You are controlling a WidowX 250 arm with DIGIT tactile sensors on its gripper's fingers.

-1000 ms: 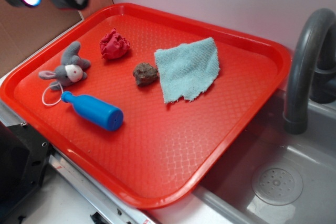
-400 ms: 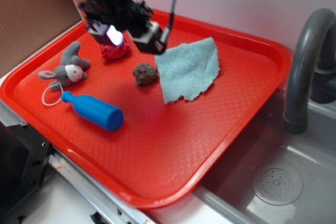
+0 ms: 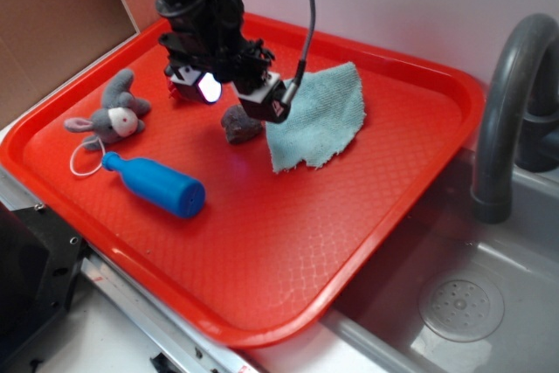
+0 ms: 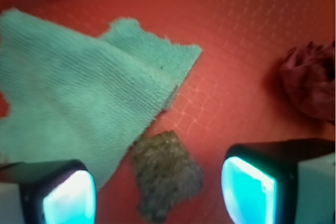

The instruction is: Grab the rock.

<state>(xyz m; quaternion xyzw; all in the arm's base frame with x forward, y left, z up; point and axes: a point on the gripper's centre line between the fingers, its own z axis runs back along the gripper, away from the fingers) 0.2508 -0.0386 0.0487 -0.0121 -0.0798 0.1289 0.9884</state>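
The rock (image 3: pixel 239 125) (image 4: pixel 167 174), dark brown-grey and lumpy, lies on the red tray (image 3: pixel 288 242) just left of a teal cloth (image 3: pixel 314 115) (image 4: pixel 79 98). My gripper (image 3: pixel 234 93) (image 4: pixel 157 192) hovers right over it, open, with one glowing fingertip on each side of the rock and a clear gap to both. In the wrist view the rock sits between the two pads (image 4: pixel 247 187), nearer the bottom edge. Nothing is held.
A bright red wrinkly ball (image 4: pixel 310 80) lies behind the gripper, mostly hidden in the exterior view. A grey plush donkey (image 3: pixel 112 113) and a blue bottle (image 3: pixel 155 183) sit at the tray's left. A sink (image 3: pixel 463 303) with a grey faucet (image 3: pixel 507 102) is on the right.
The arm came in from the upper left and dropped down over the rock, now straddling it. The objects on the tray have not moved.
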